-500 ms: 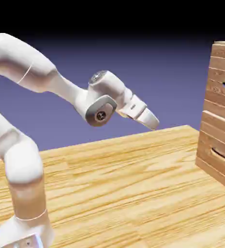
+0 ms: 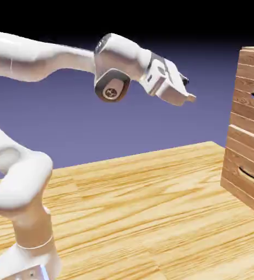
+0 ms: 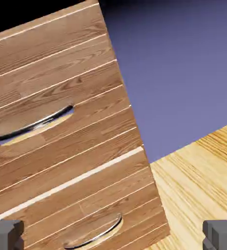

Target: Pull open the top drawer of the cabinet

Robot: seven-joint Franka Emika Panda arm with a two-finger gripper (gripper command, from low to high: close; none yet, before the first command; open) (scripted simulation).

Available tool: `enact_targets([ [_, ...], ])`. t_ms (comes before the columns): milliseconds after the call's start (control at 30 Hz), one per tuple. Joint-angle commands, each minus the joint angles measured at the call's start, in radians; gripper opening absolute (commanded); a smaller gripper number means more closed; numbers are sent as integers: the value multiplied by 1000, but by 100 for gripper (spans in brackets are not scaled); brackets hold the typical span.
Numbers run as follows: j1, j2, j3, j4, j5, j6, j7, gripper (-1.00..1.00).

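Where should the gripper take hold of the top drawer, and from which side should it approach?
Probably by the curved handle of the top drawer, approached straight from the front. The thin bar bows across a recess, so one finger could slip behind it. The gripper is open and apart from the cabinet.

Reddish-brown planked cabinet (image 3: 61, 146); light wood-grain table (image 2: 140, 208); white arm (image 2: 41, 60).

arm (image 2: 25, 186): glossy white rounded links, thin seam lines seen at the joints | wrist: grey round cap with a dark centre screw | tool (image 2: 189, 94): white angular body, small dark tips, grey squared fingertips (image 3: 5, 234) seen in hand view
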Motion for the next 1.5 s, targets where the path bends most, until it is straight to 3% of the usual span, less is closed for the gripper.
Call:
enact_targets([
  [0, -35, -10, 25, 21, 44, -7, 1, 0],
  [1467, -1555, -439, 1136, 939, 1957, -296, 58, 0],
])
